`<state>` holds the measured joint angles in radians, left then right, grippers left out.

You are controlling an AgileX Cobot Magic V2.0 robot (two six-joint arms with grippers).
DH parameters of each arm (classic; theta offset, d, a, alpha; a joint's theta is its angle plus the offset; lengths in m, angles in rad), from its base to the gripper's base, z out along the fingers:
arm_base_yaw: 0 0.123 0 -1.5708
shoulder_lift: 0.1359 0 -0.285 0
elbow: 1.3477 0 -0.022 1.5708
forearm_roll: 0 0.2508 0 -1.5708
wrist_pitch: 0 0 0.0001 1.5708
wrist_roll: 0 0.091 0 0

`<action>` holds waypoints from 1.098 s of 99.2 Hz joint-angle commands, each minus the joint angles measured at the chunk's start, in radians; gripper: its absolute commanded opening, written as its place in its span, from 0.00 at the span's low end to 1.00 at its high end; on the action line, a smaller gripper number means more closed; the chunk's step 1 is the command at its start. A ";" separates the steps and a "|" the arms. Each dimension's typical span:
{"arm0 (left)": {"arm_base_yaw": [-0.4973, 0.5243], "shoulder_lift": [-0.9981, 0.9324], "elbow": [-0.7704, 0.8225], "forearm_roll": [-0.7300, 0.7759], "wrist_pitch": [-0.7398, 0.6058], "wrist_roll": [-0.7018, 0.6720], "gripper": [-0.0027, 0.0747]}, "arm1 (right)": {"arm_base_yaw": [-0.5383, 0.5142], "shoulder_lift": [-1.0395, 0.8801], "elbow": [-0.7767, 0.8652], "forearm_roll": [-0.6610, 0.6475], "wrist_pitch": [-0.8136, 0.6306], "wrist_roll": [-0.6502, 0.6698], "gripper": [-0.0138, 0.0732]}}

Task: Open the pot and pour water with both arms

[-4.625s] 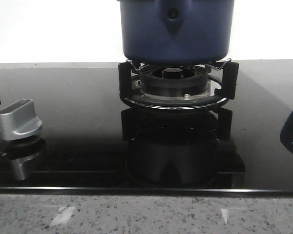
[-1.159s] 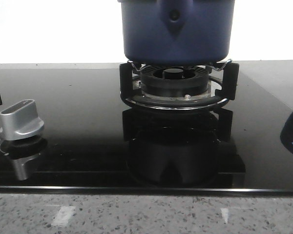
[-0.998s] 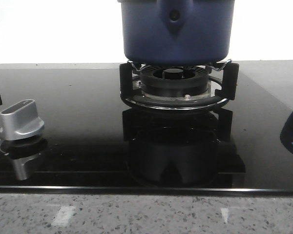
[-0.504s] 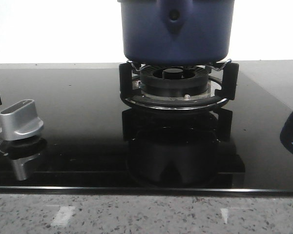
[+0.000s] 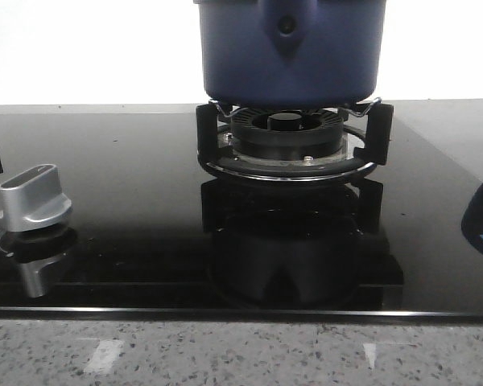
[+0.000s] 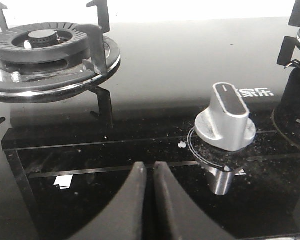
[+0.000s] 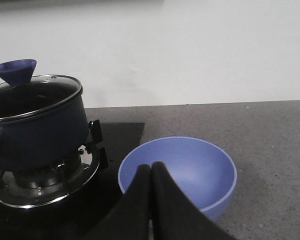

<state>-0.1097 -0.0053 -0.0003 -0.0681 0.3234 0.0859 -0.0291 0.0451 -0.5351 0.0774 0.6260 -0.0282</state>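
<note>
A plain white wall (image 7: 200, 55) closes the far side of the scene, evenly lit. A speckled grey stone counter (image 5: 241, 354) carries a glossy black glass hob (image 5: 121, 201), whose surface mirrors the fittings standing on it.

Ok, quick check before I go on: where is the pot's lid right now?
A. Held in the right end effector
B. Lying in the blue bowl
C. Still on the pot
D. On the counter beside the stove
C. In the right wrist view the glass lid with its blue knob sits on the pot, while the blue bowl holds nothing and the right end effector is shut on nothing.
</note>
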 commanded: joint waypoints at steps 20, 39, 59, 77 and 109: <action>0.001 -0.023 0.032 -0.012 -0.049 -0.011 0.01 | 0.002 0.016 -0.020 0.001 -0.072 -0.010 0.08; 0.001 -0.023 0.032 -0.012 -0.049 -0.011 0.01 | 0.002 0.015 0.025 -0.004 -0.086 -0.010 0.08; 0.001 -0.023 0.032 -0.012 -0.049 -0.011 0.01 | -0.024 -0.005 0.198 -0.056 -0.253 -0.010 0.08; 0.001 -0.023 0.032 -0.012 -0.049 -0.011 0.01 | -0.085 -0.045 0.397 -0.059 -0.450 -0.010 0.08; 0.001 -0.023 0.032 -0.012 -0.049 -0.011 0.01 | -0.104 -0.074 0.571 -0.059 -0.460 -0.010 0.08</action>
<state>-0.1097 -0.0053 -0.0003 -0.0681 0.3234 0.0859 -0.1261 -0.0093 0.0106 0.0308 0.2394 -0.0295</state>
